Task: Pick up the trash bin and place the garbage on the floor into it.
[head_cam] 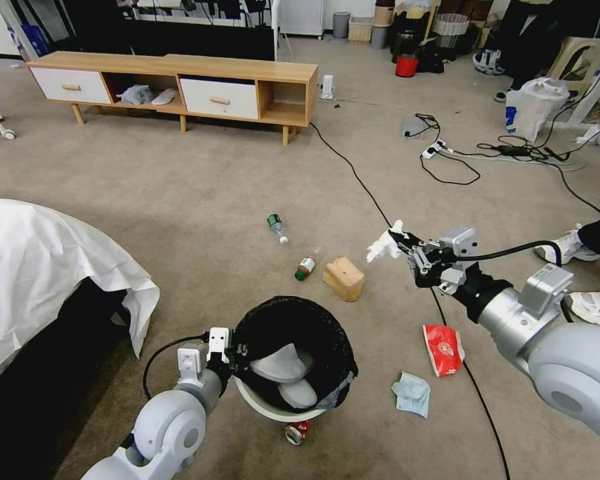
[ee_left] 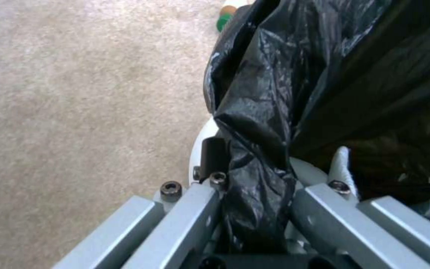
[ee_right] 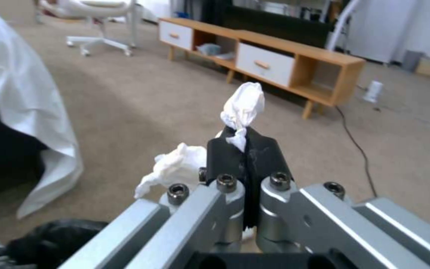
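The left claw point(head_cam: 239, 348) pinched the trash bin point(head_cam: 293, 360) rim. The right claw point(head_cam: 407, 248), clamped on white tissue point(head_cam: 382, 247), hovered above the floor point(head_cam: 180, 200). Next, it likely needed carrying over the bin.

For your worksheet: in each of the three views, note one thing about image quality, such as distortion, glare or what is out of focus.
Head view: wide-angle bending curves the wooden cabinet near the top edge. Left wrist view: light glints off the trash bin's crinkled black bag, clamped in the left gripper; the carpet looks soft. Right wrist view: the white tissue in the right gripper is fairly sharp; the room behind is softer.
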You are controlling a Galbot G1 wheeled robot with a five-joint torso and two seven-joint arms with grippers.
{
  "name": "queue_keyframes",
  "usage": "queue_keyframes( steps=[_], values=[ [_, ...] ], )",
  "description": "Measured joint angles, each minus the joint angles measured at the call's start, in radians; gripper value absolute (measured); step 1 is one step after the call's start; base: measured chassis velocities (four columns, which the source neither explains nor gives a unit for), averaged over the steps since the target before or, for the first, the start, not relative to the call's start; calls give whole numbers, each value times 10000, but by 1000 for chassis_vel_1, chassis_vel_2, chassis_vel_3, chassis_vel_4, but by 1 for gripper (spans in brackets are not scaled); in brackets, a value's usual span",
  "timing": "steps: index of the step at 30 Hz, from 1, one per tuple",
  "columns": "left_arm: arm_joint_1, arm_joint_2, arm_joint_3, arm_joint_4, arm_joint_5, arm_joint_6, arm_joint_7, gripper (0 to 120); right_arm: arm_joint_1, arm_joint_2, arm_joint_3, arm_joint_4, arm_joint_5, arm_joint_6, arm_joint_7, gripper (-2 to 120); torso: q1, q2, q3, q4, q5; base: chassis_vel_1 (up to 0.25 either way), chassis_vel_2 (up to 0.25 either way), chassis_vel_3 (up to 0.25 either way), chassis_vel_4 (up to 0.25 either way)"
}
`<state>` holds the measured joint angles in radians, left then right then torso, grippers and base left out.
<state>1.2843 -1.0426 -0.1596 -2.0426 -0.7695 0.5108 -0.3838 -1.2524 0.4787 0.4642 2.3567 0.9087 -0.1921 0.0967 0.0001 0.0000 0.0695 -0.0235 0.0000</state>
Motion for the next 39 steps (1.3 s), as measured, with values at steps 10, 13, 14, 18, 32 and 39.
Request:
queue_keyframes(
  steps=[10, 13, 14, 18, 32, 39],
  values=[
    [-351, -261, 472, 189, -21, 107, -107, 1, 118, 64, -307, 52, -104, 363, -1277, 0, 0, 0, 0, 1, 0, 0, 0, 0, 0],
    [-492, -369, 561, 241, -19, 131, -142, 1, 97, 73, -321, 47, -105, 407, -1644, 0, 0, 0, 0, 0, 0, 0, 0, 0, 0],
    [-554, -421, 595, 262, -19, 145, -162, 1, 70, 73, -343, 45, -121, 417, -1788, 0, 0, 0, 0, -1, 0, 0, 0, 0, 0],
    [-642, -504, 650, 286, -19, 163, -178, 1, 53, 97, -446, 41, -169, 426, -1963, 0, 0, 0, 0, -1, 0, 0, 0, 0, 0],
    [-897, -798, 619, 197, -89, 249, -243, 1, 192, 518, -1711, -173, -839, 242, -2330, 0, 0, 0, 0, 0, 0, 0, 0, 0, 0],
    [-844, -859, 530, 131, -81, 249, -246, 1, 180, 734, -2098, -366, -1127, 163, -2410, 0, 0, 0, 0, 0, 0, 0, 0, 0, 0]
  ],
)
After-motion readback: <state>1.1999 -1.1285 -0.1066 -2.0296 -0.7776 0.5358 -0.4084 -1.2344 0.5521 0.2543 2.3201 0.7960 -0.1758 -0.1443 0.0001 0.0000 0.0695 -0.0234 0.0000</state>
